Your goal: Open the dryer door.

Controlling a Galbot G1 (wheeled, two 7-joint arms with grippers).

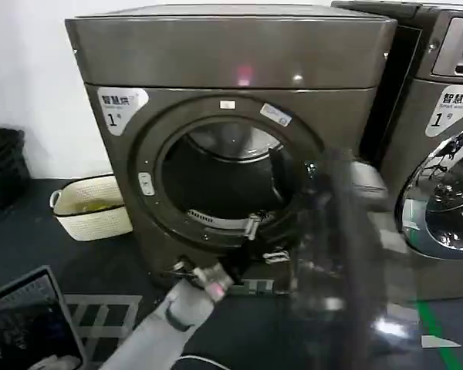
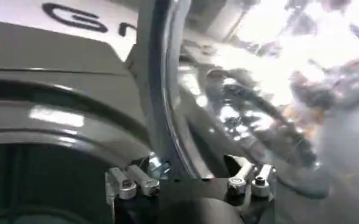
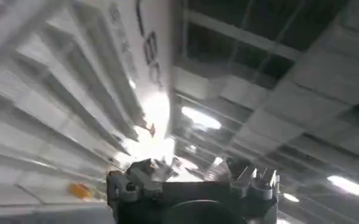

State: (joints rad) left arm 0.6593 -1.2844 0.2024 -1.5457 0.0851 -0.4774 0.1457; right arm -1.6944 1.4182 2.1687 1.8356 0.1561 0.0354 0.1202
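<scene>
Basket (image 1: pixel 92 206): white, on the floor just left of the dryer.
Dryer (image 1: pixel 216 54): bronze-grey, "1" label at its upper left, drum mouth exposed.
Left gripper (image 1: pixel 204 275): low at the dryer's front, below the drum mouth; in the left wrist view (image 2: pixel 188 182) its fingers stand apart on either side of the door's edge.
Door (image 1: pixel 339 231): swung open to the right, seen edge-on as a blur in front of the dryer's right side; chrome rim (image 2: pixel 167 85) close to the wrist camera.
Right gripper (image 3: pixel 191 182): points up at ceiling lights, fingers apart, holding nothing.
</scene>
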